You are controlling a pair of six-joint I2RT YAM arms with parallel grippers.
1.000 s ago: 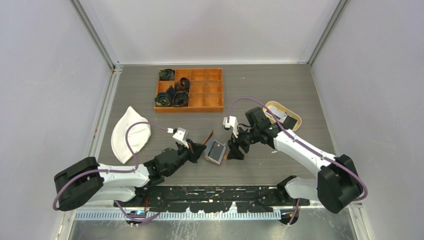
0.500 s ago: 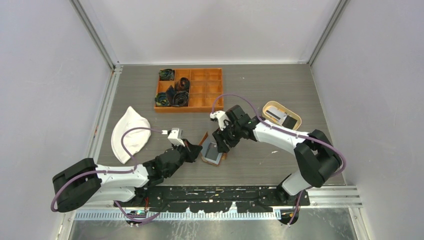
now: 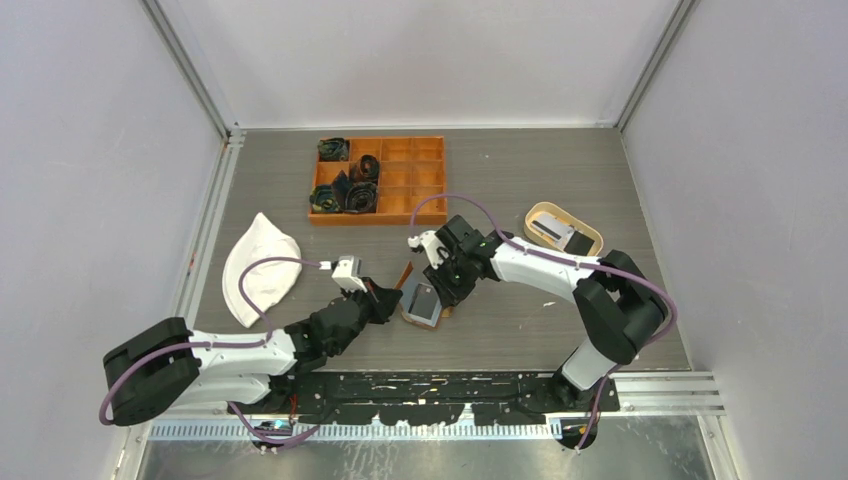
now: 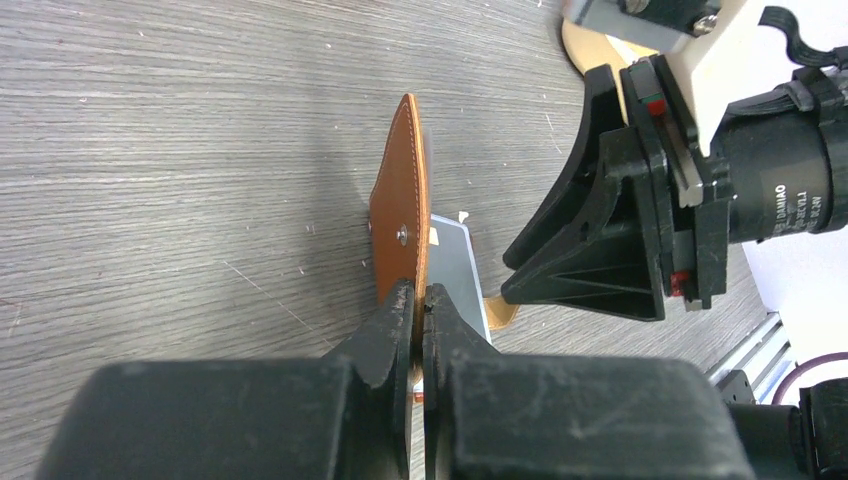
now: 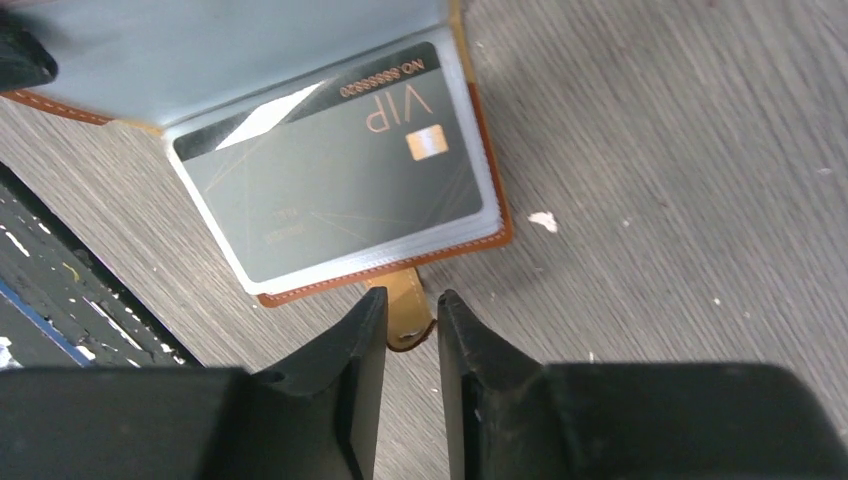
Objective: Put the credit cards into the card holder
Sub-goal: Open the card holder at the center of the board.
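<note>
The brown card holder [image 3: 421, 303] lies open in the middle of the table, a dark grey VIP credit card [image 5: 330, 190] in its clear inner sleeve. My left gripper [image 4: 420, 300] is shut on the holder's cover flap [image 4: 400, 215] and holds it standing on edge. My right gripper [image 5: 410, 298] hovers low at the holder's right edge. Its jaws are narrowly open, one on either side of the snap tab [image 5: 405, 315]. In the top view the right gripper [image 3: 437, 290] sits just right of the holder. More credit cards [image 3: 558, 229] lie in the beige tray.
The oval beige tray [image 3: 592, 243] stands at the right. An orange compartmented box [image 3: 420, 180] with dark rolled items sits at the back. A white cloth [image 3: 262, 268] lies at the left. The arms' base rail runs along the near edge.
My right arm has come lower at the holder's edge, and its jaws have narrowed around the snap tab. My left gripper has kept its hold on the flap.
</note>
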